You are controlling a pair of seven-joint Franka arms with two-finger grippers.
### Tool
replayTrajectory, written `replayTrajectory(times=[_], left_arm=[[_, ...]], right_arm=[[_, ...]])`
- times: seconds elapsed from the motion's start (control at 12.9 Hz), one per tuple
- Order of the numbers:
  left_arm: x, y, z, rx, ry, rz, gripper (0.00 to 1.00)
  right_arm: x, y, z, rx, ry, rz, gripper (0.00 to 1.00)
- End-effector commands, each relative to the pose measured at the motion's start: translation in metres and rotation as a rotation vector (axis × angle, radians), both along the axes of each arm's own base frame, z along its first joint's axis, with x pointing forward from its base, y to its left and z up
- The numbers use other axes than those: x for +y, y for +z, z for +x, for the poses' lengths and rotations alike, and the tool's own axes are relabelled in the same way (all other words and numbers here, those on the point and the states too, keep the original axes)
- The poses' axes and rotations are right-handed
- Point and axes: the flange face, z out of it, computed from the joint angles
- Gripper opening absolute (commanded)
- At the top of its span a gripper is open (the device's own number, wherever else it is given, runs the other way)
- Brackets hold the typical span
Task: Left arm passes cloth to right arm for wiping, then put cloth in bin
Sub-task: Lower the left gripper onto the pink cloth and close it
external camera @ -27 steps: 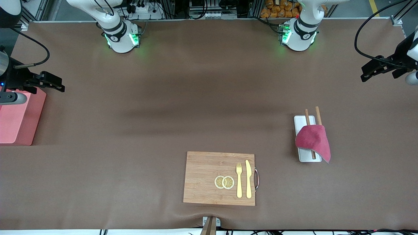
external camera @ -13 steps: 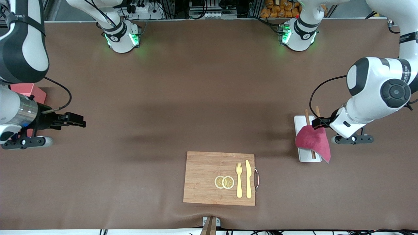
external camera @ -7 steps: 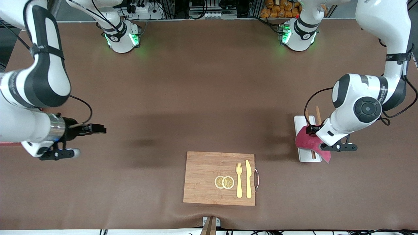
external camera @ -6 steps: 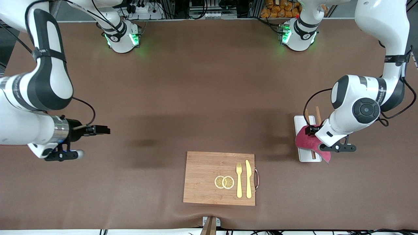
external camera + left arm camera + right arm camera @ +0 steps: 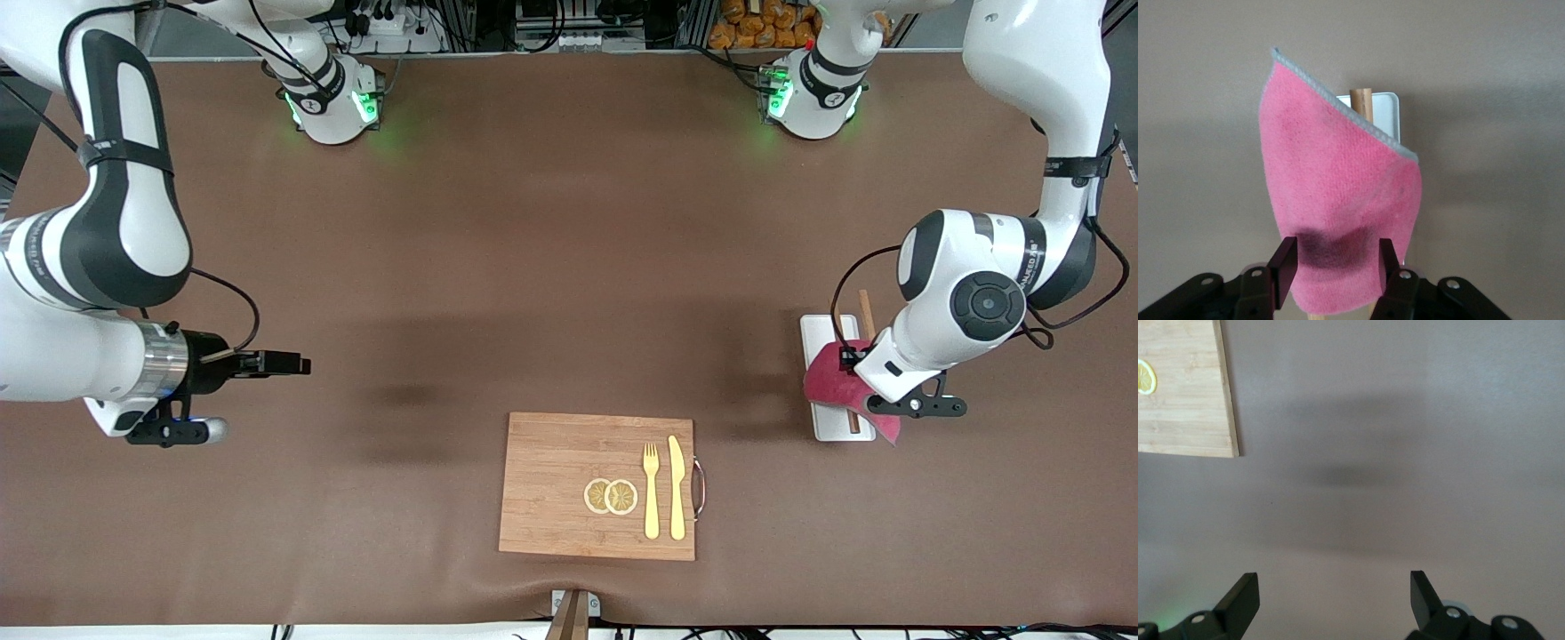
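The deep pink-red cloth (image 5: 831,387) lies draped over the white chopstick tray (image 5: 816,333) toward the left arm's end of the table. My left gripper (image 5: 849,360) is low over the cloth. In the left wrist view the cloth (image 5: 1338,193) covers most of the tray (image 5: 1383,113), and my left gripper (image 5: 1335,267) is open, one finger on each side of the cloth's near end, casting a shadow on it. My right gripper (image 5: 298,363) is open and empty over bare table, as the right wrist view (image 5: 1335,593) shows. The pink bin is hidden under the right arm.
A wooden cutting board (image 5: 551,480) lies near the front edge, also in the right wrist view (image 5: 1185,413), with two lemon slices (image 5: 611,496), a yellow fork (image 5: 651,489) and knife (image 5: 677,487). Wooden chopsticks (image 5: 864,311) stick out from under the cloth.
The left arm has swung in from the table's end and come down over the cloth. The right arm has moved from above the bin toward the table's middle, now covering the bin.
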Motion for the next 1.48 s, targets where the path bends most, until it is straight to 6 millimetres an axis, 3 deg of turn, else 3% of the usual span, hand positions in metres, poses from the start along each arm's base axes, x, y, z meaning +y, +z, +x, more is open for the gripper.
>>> replayTrajectory(times=[0.0,0.16,0.54,0.85,1.01,1.24,1.4], left_arm=[[0.000,-0.002,0.003,-0.004,0.005,0.027,0.57],[0.002,-0.005,0.003,0.002,0.007,0.030,0.47],[0.005,-0.002,0.003,0.003,0.010,0.032,0.00],[0.004,0.005,0.003,-0.008,0.013,0.032,0.00],[-0.005,0.027,0.004,-0.036,0.025,0.030,0.00],[-0.071,0.070,0.003,-0.027,0.062,0.053,0.00],[-0.123,0.081,-0.007,-0.057,0.101,0.038,0.00]], right_arm=[[-0.017,0.010,0.004,-0.006,-0.071,0.019,1.00],[-0.026,0.010,0.005,0.003,-0.119,0.027,1.00],[-0.007,0.012,0.003,0.033,-0.172,0.053,1.00],[-0.005,0.013,0.003,0.081,-0.264,0.143,1.00],[0.003,0.013,0.002,0.099,-0.297,0.133,1.00],[0.016,0.015,0.002,0.120,-0.347,0.125,1.00],[0.039,0.019,-0.002,0.145,-0.396,0.097,1.00]])
